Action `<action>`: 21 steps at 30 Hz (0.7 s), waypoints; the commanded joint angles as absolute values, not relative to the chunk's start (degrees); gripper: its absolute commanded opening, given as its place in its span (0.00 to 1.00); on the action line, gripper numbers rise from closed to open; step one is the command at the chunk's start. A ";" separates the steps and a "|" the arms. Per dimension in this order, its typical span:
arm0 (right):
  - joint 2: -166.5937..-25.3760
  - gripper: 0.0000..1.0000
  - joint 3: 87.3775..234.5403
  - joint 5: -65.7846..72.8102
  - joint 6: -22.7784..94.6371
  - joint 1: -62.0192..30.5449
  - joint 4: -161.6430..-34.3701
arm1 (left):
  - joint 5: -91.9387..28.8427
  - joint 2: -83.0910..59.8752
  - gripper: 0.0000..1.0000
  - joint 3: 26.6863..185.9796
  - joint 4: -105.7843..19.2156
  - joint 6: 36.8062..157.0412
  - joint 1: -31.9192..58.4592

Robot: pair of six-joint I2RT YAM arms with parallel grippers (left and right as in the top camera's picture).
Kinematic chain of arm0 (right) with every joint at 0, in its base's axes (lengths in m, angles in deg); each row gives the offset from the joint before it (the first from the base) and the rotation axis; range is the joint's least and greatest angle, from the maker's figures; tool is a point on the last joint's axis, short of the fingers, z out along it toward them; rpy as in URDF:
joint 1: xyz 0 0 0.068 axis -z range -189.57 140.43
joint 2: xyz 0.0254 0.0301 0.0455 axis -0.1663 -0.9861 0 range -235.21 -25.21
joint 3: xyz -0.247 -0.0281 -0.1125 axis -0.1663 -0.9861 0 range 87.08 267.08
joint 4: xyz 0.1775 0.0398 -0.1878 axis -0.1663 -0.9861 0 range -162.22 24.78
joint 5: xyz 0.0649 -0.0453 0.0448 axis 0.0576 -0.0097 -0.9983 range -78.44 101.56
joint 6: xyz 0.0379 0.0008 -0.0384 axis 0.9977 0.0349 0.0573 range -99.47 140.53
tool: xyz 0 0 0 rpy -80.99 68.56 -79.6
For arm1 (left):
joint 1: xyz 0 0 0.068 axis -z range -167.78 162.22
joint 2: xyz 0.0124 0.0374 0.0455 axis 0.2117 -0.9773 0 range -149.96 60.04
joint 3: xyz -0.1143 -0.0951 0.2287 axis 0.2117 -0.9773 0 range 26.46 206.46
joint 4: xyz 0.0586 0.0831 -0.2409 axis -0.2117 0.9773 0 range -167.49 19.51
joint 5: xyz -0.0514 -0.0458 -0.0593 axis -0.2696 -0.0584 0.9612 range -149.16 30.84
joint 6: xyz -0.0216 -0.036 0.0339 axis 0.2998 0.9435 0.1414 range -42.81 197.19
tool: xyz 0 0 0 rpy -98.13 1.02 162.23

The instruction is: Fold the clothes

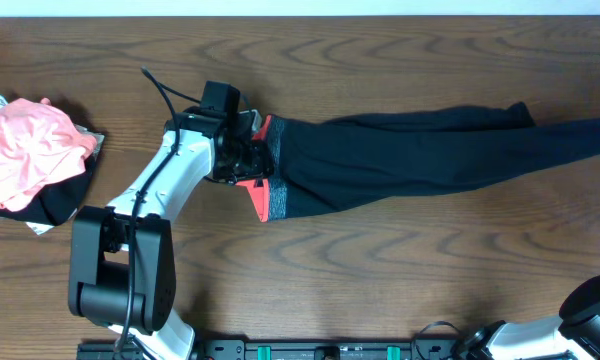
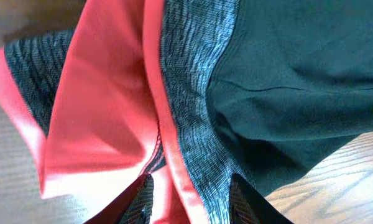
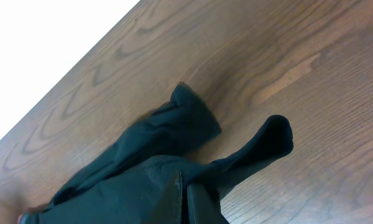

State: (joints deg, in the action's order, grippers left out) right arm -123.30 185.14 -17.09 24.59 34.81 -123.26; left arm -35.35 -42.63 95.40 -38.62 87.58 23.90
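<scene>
The clothes point(image 1: 410, 150) are black leggings lying stretched across the table, waistband at the left and one leg running off the right edge. My left gripper point(image 1: 242, 150) is at the waistband. In the left wrist view it point(image 2: 189, 186) is open, its fingers point(image 2: 143, 196) straddling the grey waistband point(image 2: 193, 93) and its coral-red edge. The black leg ends point(image 3: 193, 127) show in the right wrist view. There my right gripper point(image 3: 185, 186) is shut on bunched black leg fabric, and one cuff point(image 3: 276, 137) trails beyond it. The right gripper itself is out of the overhead view.
A pile of pink cloth point(image 1: 25, 150) on a dark garment lies at the far left of the wooden table point(image 1: 380, 260). The left arm's base point(image 1: 120, 270) stands at the front left, and part of the right arm point(image 1: 590, 305) shows at the front right corner.
</scene>
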 commanded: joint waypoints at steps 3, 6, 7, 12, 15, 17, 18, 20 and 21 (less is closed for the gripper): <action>-123.91 0.01 184.79 -16.93 24.56 34.28 -123.35 | -35.29 -42.72 0.40 94.90 -38.12 91.30 24.38; -123.91 0.01 184.79 -16.96 24.59 34.28 -123.35 | -33.30 -42.72 0.40 94.90 -38.75 91.32 24.89; -123.91 0.01 184.79 -16.96 24.59 34.28 -123.35 | -32.53 -42.74 0.40 94.90 -38.97 91.49 25.17; -123.91 0.01 184.79 -16.96 24.56 34.28 -123.74 | -32.62 -43.31 0.40 94.90 -38.99 92.98 26.48; -123.91 0.01 184.79 -16.96 24.59 34.28 -123.79 | -32.62 -44.69 0.40 94.90 -38.99 93.66 27.12; -123.91 0.01 184.79 -16.96 24.59 34.28 -123.79 | -32.60 -45.87 0.40 94.90 -38.99 94.27 27.23; -123.91 0.01 184.79 -16.96 24.59 34.28 -123.81 | -32.58 -46.50 0.40 94.90 -38.99 94.51 27.27; -123.91 0.01 184.79 -16.96 24.59 34.28 -123.90 | -32.60 -47.46 0.40 94.90 -39.01 94.86 27.31; -123.91 0.01 184.79 -16.96 24.59 34.28 -123.90 | -32.60 -47.46 0.40 94.90 -39.03 94.88 27.31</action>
State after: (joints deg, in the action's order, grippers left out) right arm -123.30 185.14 -17.02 24.61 34.81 -123.79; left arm -33.38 -46.17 95.38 -38.97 93.72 27.12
